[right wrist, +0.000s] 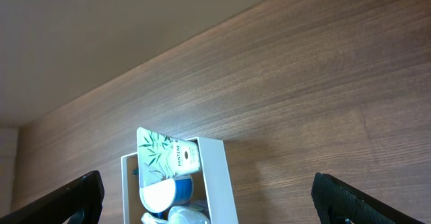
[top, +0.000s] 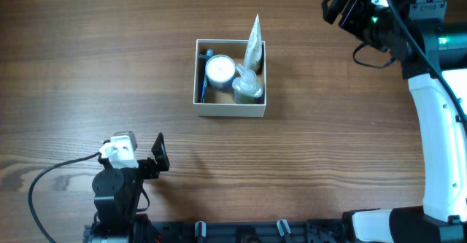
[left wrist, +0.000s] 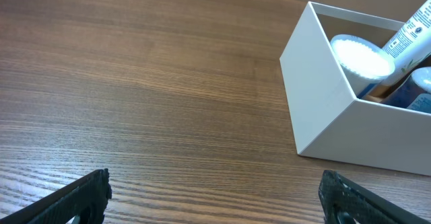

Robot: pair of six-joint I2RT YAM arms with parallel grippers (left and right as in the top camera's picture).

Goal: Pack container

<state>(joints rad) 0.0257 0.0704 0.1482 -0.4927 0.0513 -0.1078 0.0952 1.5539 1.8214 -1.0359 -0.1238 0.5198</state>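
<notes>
The container (top: pixel 229 111) is a square white-walled box at the middle of the table. It holds a round white-lidded jar (top: pixel 220 69), a white tube (top: pixel 253 43) leaning on the back right wall, a small bottle (top: pixel 246 87) and a blue item (top: pixel 203 82). It also shows in the left wrist view (left wrist: pixel 316 96) and the right wrist view (right wrist: pixel 219 177). My left gripper (top: pixel 159 153) is open and empty near the front edge, well short of the box. My right gripper (top: pixel 337 4) is open and empty at the back right, raised above the table.
The wooden table (top: pixel 95 68) surrounds the box. A black cable (top: pixel 51 181) loops at the front left by the left arm. The right arm's white body (top: pixel 438 133) runs along the right side.
</notes>
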